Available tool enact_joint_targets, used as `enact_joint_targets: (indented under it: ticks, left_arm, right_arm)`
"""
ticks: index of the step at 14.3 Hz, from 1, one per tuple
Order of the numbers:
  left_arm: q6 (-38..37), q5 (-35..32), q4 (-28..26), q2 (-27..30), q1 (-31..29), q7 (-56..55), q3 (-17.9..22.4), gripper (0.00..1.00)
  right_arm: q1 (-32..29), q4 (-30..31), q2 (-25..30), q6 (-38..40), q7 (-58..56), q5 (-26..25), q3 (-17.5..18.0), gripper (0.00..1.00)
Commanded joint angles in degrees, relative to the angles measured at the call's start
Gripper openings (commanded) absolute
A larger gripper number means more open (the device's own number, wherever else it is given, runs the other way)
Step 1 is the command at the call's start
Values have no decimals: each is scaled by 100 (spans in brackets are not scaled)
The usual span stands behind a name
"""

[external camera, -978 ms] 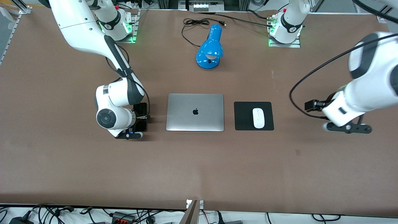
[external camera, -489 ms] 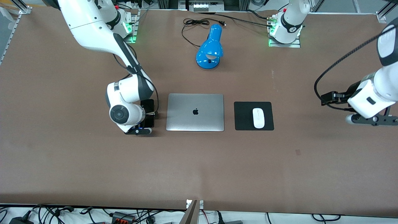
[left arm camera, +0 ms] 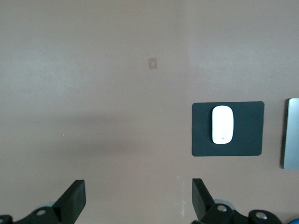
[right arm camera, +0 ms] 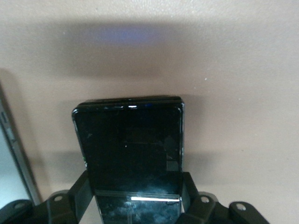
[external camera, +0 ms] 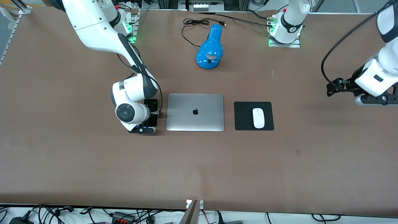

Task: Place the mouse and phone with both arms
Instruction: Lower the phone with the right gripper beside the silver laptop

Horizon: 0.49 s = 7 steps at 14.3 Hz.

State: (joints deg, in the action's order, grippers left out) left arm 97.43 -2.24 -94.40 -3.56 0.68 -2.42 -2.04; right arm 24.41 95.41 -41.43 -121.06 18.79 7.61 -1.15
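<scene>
The white mouse (external camera: pixel 258 118) lies on a black mouse pad (external camera: pixel 242 123) beside the closed silver laptop (external camera: pixel 195 102); it also shows in the left wrist view (left arm camera: pixel 222 124). My right gripper (external camera: pixel 151 114) is shut on the black phone (external camera: pixel 151 103) and holds it low over the table, just beside the laptop's edge toward the right arm's end. In the right wrist view the phone (right arm camera: pixel 128 140) sits between the fingers (right arm camera: pixel 80 187). My left gripper (external camera: pixel 335 87) is open and empty, high over bare table toward the left arm's end, well apart from the mouse; its fingers (left arm camera: pixel 74 200) stand wide apart.
A blue desk lamp (external camera: pixel 210 49) with a black cord (external camera: pixel 192 24) lies farther from the front camera than the laptop. A small tape mark (external camera: pixel 298 151) is on the brown table (external camera: pixel 199 168). The laptop's edge shows in the left wrist view (left arm camera: pixel 292 133).
My right gripper has carried the phone sideways closer to the laptop. My left arm has drawn farther away from the mouse pad, toward its end of the table and the bases.
</scene>
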Motion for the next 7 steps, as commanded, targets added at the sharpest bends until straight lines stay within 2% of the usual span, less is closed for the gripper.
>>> enact_joint_targets:
  ticks: [1,2,3,4,7]
  left_arm:
    - [-128,93,124,66,-50,171,-69,100]
    - [-119,66,150,40,-24,171,-69,100]
    - [-102,58,194,-4,11,171,-77,100]
    - [-93,40,220,-39,20,163,-78,100]
    - [-146,14,282,-40,55,128,-208,100]
  right_arm:
    - [46,39,30,-50,90,92,-8,27]
    - [55,47,30,-50,90,92,-8,29]
    - [46,39,38,-24,90,92,-8,51]
    - [46,21,56,-6,177,92,-8,100]
    - [37,-66,423,204,205,92,-25,100]
